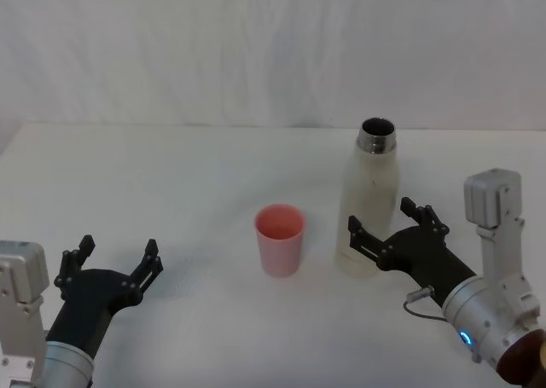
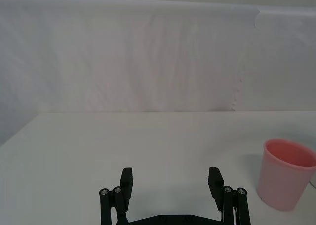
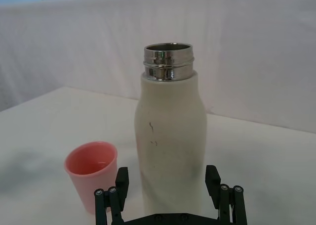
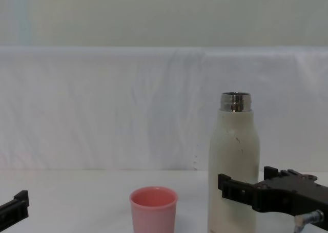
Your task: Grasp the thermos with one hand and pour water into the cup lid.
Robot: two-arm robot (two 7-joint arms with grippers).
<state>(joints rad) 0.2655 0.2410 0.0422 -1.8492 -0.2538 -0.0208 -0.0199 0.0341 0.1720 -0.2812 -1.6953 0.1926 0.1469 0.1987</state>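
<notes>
Right end effector (image 1: pixel 386 220): black, two-fingered, fingers spread wide, set low at the thermos (image 1: pixel 369 199). In the head view one fingertip (image 1: pixel 353 227) lies against the lower front of the bottle and the other reaches past its right side; whether the pads actually press the wall cannot be told. In the right wrist view the right end effector (image 3: pixel 167 178) brackets the base of the thermos (image 3: pixel 170 143), a finger on each side, with the jaws not closed on it. In the chest view the right end effector (image 4: pixel 249 184) crosses in front of the lower part of the thermos (image 4: pixel 233 164).

Thermos: cream-white, upright, cap off, steel threaded neck open at the top, small dark scuffs on the body. It stands on the table (image 1: pixel 171 183), right of centre.

Cup lid (image 1: pixel 279 240): pink, upright, mouth up, just left of the thermos and apart from it. Nothing touches it. It appears beside the bottle in the right wrist view (image 3: pixel 93 173) and in the chest view (image 4: pixel 153 209).

Left end effector (image 1: pixel 116 257): fingers open, empty, low at the near left of the table, well apart from the cup lid (image 2: pixel 288 173). From its own wrist camera the left end effector (image 2: pixel 170 182) holds nothing.

Surface: plain white table. A white cloth backdrop (image 1: pixel 273 55) hangs along the far edge.
</notes>
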